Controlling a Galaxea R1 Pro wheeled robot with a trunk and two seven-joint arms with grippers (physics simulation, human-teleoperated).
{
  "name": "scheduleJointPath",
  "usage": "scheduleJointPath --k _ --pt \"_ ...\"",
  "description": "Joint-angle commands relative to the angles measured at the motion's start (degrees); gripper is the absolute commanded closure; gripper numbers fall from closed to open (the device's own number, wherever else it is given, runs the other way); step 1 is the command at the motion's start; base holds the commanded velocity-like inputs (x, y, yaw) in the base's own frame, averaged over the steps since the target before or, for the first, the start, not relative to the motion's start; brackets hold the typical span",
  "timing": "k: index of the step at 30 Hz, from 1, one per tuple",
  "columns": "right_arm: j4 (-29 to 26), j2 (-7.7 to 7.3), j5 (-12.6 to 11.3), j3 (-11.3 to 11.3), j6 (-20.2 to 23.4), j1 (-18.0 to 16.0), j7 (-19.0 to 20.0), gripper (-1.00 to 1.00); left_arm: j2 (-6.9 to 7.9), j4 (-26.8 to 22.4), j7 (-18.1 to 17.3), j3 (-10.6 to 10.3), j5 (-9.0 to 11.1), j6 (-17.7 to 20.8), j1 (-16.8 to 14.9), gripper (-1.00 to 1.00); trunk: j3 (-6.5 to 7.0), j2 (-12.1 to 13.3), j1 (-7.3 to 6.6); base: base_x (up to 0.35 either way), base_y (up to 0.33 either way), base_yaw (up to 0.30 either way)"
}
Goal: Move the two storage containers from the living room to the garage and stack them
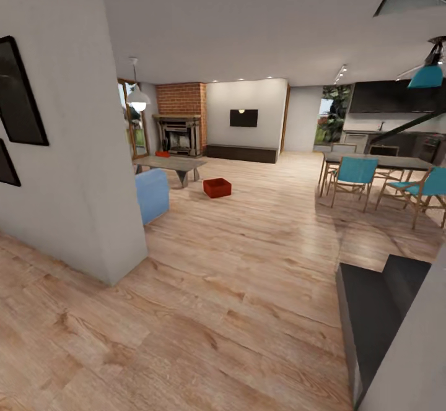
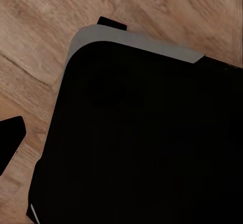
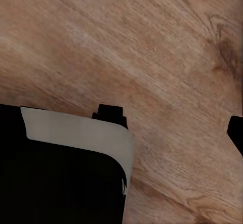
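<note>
Containers sit far ahead in the living room: one orange-red storage container [image 1: 217,187] on the wood-plank floor [image 1: 248,287] at about 12 o'clock from the robot, just beside the low grey table [image 1: 170,164], on the table's 3 o'clock side. Second storage container [image 1: 162,153] shows as a small orange-red patch beyond the table near the brick fireplace [image 1: 179,127], at roughly 11 o'clock, partly hidden by the tabletop. White wall corner [image 1: 80,169] close at 10 o'clock, with dark framed pictures [image 1: 20,95] on it; blue seat [image 1: 152,194] behind the corner. Dining table with teal chairs [image 1: 354,176] at 2 o'clock, well apart from the containers. Wall TV [image 1: 243,117] straight ahead on the far wall. Left wrist view: dark robot body with pale edge [image 2: 142,44] over wood planks, black fingertip [image 2: 10,138] at the frame edge; cannot tell whether left gripper is open or closed. Right wrist view: same dark body with pale edge [image 3: 76,130] above planks, a black finger tip [image 3: 237,130] at the edge; right gripper state cannot be told either.
</note>
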Motion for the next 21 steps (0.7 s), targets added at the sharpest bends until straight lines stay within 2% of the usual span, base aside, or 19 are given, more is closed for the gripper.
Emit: scheduleJointPath --k 1,21 --pt "0.2 -0.01 0.2 0.3 -0.3 -0.1 0.1 -1.0 -0.01 0.0 0.0 0.1 0.3 -0.1 0.0 -1.0 -0.06 0.0 0.03 0.323 0.0 -0.273" --pt "0.2 -0.01 0.2 0.3 -0.3 -0.1 0.1 -1.0 0.12 0.0 0.0 0.1 0.3 -0.1 0.0 -1.0 -0.06 0.0 0.03 0.323 0.0 -0.273"
